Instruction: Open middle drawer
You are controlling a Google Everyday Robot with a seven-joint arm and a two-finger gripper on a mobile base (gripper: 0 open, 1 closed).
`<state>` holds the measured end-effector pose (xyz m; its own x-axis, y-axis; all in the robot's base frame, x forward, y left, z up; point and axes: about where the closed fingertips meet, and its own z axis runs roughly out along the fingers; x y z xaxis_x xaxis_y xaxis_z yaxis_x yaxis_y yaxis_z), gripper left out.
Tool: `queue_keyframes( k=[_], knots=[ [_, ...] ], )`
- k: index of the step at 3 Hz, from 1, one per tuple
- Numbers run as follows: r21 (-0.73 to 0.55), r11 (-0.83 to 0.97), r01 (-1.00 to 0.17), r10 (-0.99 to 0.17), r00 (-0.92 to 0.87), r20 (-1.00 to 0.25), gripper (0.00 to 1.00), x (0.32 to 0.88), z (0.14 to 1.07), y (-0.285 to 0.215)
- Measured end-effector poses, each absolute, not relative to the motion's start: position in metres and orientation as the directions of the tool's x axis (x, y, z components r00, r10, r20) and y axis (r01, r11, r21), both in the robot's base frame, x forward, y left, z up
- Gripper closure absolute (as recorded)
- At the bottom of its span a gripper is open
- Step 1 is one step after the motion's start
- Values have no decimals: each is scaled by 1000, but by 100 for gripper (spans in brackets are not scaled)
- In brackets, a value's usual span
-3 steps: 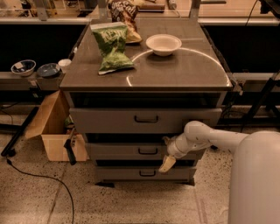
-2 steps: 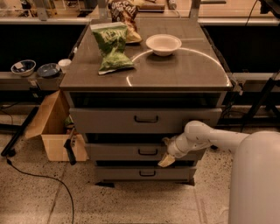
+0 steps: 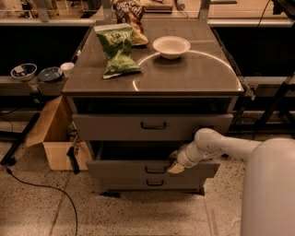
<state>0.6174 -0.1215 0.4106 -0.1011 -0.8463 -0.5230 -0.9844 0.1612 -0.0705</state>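
Note:
The grey cabinet has three stacked drawers with small black bar handles. The middle drawer point(image 3: 129, 168) stands pulled partly out, with a dark gap above its front. Its handle point(image 3: 155, 169) is free. My gripper point(image 3: 175, 162) is at the top edge of the middle drawer's front, just right of the handle. My white arm point(image 3: 216, 146) reaches in from the lower right. The top drawer point(image 3: 115, 127) also stands a little out from the cabinet. The bottom drawer point(image 3: 124, 183) sits under the middle one.
On the cabinet top point(image 3: 193, 73) lie a green chip bag point(image 3: 117, 48), another snack bag point(image 3: 130, 14) and a white bowl point(image 3: 171, 46). An open cardboard box point(image 3: 54, 133) stands on the floor at the left. Bowls point(image 3: 23, 71) sit on a low shelf at the left. A black cable point(image 3: 41, 186) runs over the floor.
The middle drawer's front has slid out toward the camera, and the dark gap above it has grown. My gripper stays at the drawer's top edge.

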Motion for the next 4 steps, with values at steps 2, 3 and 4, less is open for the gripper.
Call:
queue_keyframes(
  k=[2,3,4],
  knots=[
    [-70,161,-984,-846,-101,-523,100,617,411,-121],
    [-74,162,-984,-847,-101,-521,100,603,410,-121],
    [-77,169,-983,-846,-104,-524,100,597,412,-121]
  ],
)
